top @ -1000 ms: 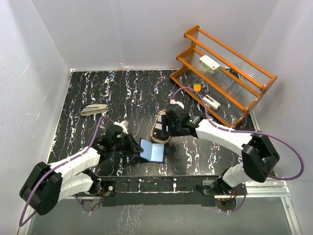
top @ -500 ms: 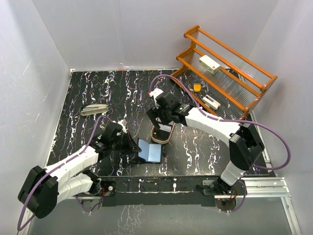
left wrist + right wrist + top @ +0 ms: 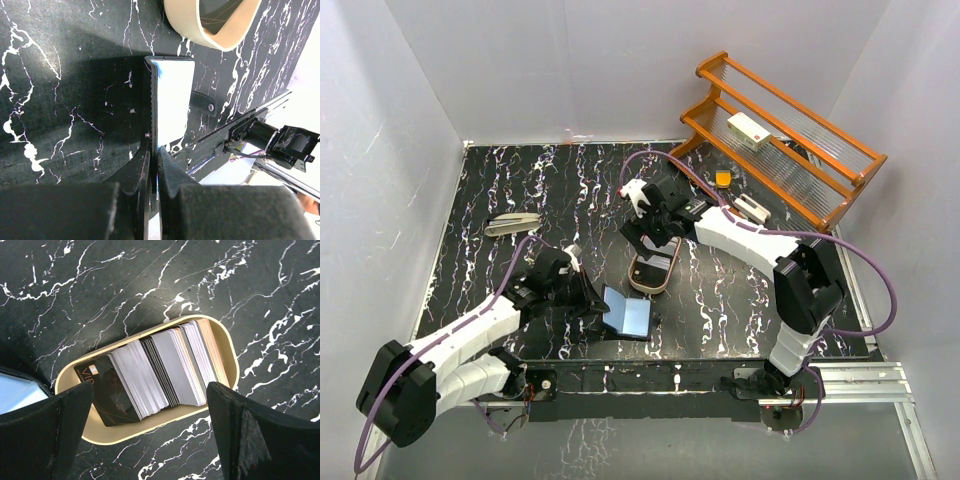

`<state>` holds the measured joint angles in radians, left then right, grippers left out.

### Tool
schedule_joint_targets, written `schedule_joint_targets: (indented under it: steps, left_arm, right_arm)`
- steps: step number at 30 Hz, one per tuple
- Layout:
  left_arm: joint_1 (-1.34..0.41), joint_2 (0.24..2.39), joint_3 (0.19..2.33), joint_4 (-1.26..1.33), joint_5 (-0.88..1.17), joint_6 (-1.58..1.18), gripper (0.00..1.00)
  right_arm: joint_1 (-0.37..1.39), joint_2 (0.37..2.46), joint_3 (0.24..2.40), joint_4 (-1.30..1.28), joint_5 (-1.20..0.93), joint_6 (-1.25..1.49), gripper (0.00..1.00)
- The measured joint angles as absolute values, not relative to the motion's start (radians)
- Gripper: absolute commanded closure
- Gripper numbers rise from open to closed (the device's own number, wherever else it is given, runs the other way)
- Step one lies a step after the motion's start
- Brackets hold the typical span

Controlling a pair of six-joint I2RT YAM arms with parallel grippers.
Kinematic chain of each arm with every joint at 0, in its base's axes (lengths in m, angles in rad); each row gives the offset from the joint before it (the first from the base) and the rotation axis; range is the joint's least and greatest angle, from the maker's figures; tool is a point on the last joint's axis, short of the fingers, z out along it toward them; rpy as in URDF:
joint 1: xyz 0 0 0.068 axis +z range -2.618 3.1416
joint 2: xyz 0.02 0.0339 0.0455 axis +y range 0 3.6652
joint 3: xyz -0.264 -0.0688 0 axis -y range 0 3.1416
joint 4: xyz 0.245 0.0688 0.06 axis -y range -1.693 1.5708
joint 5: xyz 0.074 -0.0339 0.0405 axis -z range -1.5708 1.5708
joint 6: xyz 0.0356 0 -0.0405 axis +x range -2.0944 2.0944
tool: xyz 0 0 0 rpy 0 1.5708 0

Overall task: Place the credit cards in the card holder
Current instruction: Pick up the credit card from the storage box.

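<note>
The credit cards (image 3: 165, 370) stand as a leaning stack, black, silver and pale, in a cream oval tray (image 3: 150, 437); they also show in the top view (image 3: 655, 268). My right gripper (image 3: 150, 390) is open and empty above the tray, one finger at each end of the stack; in the top view it (image 3: 655, 228) is over the tray's far end. The black card holder (image 3: 628, 315) lies open just in front of the tray, pale blue inside. My left gripper (image 3: 154, 167) is shut on its left flap (image 3: 149, 110), with the pale inner face (image 3: 175, 100) showing.
A wooden rack (image 3: 790, 140) stands at the back right with a white box (image 3: 747, 130), a small orange item (image 3: 723, 177) and a white item (image 3: 752, 208). A grey stapler-like object (image 3: 512, 222) lies at the left. White walls enclose the table.
My right arm swung back and left, moving its gripper from the tray's right side to over its far end. The card holder stayed almost in place in my left gripper.
</note>
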<state>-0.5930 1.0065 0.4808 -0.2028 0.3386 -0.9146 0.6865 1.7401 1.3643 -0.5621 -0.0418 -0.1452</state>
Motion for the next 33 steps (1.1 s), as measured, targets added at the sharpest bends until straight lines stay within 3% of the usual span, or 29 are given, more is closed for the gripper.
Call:
schedule_joint_targets:
  steps: [7,10,21,33]
  left_arm:
    - [-0.593,1.075,0.48,-0.156,0.345,-0.908,1.0]
    - [-0.593,1.082,0.48,-0.141,0.345,-0.908,1.0]
    - [-0.593,1.092,0.48,-0.128,0.339,-0.904,1.0]
    - [-0.593,1.092,0.48,-0.128,0.329,-0.901,1.0]
  right_arm:
    - [0.697,1.799,1.364,-0.577,-0.077,-0.179,0.08]
    - [0.705,1.842,1.362,-0.577,-0.074,-0.184,0.02]
    - [0.793,1.87,1.298,-0.53,0.17,-0.178,0.05]
    - [0.799,1.846,1.235,-0.429,0.306,-0.176,0.22]
